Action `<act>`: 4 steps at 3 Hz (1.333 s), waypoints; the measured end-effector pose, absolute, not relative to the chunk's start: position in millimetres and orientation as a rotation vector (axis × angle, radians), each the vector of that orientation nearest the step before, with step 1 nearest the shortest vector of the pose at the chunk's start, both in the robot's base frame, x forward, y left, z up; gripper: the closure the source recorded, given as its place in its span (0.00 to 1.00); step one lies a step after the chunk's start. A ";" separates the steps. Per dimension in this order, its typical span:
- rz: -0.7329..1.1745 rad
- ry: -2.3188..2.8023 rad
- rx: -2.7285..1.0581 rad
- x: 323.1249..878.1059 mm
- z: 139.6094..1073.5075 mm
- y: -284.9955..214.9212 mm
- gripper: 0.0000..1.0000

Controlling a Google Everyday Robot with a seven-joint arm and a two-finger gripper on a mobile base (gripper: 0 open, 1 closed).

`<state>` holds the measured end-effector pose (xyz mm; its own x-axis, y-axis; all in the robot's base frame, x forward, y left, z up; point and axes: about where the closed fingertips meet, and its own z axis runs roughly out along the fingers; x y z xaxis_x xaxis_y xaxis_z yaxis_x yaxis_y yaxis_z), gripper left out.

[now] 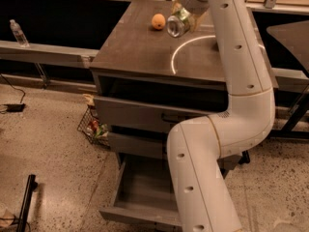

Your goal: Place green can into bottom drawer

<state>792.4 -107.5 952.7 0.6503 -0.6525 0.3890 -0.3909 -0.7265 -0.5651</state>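
Camera view: the gripper (184,16) hangs at the top of the picture, at the end of the white arm (227,124), above the far part of the cabinet top (135,50). Its 2 fingers are closed on the green can (177,25), which is lifted clear of the surface and tilted, 1 silver end turned toward the camera.

Just left of the gripper, an orange fruit (158,21) sits on the cabinet top, apart from the can. Below the gripper a white ring (173,58) curves across the surface.

Far below the gripper, at floor level, the bottom drawer (145,190) stands pulled out, the arm covering its right part. Left of it and well below the gripper a wire basket (92,127) sits on the floor. Far to the gripper's left a plastic bottle (18,33) stands on a ledge.
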 end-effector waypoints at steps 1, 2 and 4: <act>-1.004 0.687 -2.350 743.9 1037.8 -77.0 1.00; -1.030 0.643 -2.207 684.6 1129.0 -53.0 1.00; -0.824 0.825 -2.181 695.3 1128.4 -58.6 1.00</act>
<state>695.3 -58.6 1128.4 0.6034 -0.7314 0.3179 -0.3184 -0.5864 -0.7448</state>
